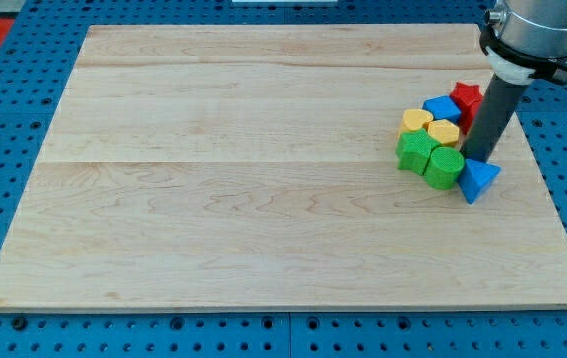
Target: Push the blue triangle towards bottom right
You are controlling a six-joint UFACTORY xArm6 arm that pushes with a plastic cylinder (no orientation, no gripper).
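Blue triangle [478, 180] nearest to view's bottom, at right part of bench [264, 239], touching green cylinder [444, 168] on its left side.

Risk, as judgement: contact sits on triangle's upper-left corner, so push off-centre can spin block and let it slip away sideways; green cylinder and green block [417, 150] can get dragged along; bench right edge near, overshoot possible.

My tip [479, 159] just above triangle, touching or nearly so. No end effector jaws, only bare rod holding nothing.

Rod leaning slightly, rising to view's top right. Behind: yellow blocks [431, 126], blue block [441, 107], red block [467, 100].
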